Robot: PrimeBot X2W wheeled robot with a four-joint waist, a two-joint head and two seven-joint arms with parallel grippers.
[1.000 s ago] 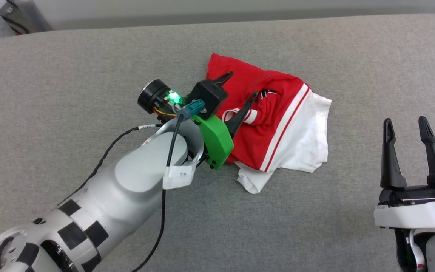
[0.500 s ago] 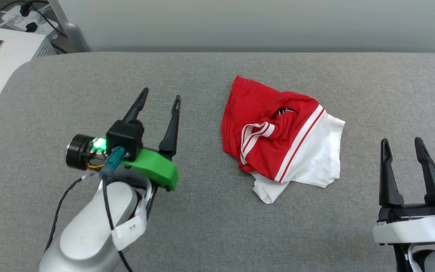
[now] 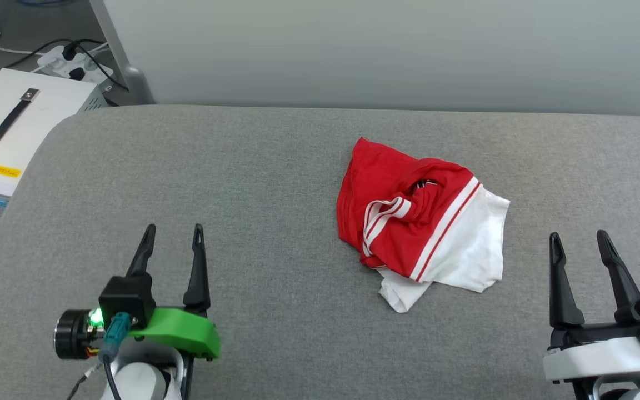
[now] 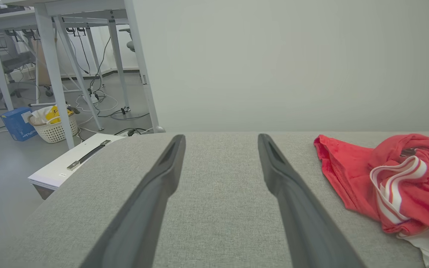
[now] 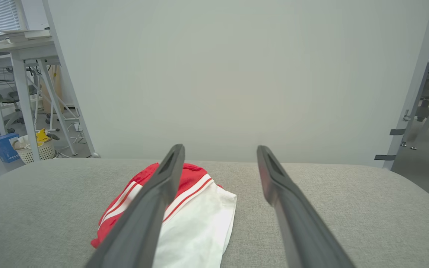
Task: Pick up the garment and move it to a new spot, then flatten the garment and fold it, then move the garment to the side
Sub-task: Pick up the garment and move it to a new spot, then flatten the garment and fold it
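The garment (image 3: 425, 222) lies in a folded, rumpled bundle on the grey padded table (image 3: 275, 183), right of centre: red cloth with a white sleeve and striped trim on top. My left gripper (image 3: 174, 230) stands open at the lower left, well clear of it, with nothing between its fingers. At the lower right my right gripper (image 3: 577, 238) is open too, just right of the bundle. The left wrist view has the garment (image 4: 389, 182) at its right side, beyond the left gripper (image 4: 220, 139). In the right wrist view the garment (image 5: 196, 208) lies partly behind a finger of the right gripper (image 5: 220, 149).
A white box with a black handle (image 3: 17, 133) sits off the table's left edge, with cables and a table leg behind it. A pale wall (image 3: 386, 50) runs along the table's far side. On the floor at the left stand a basket (image 4: 52, 124) and a blue box (image 4: 17, 123).
My left arm has let go of the garment and drawn back from it to the lower left. The head camera tilted up, so the whole picture shifted down. The garment stays put.
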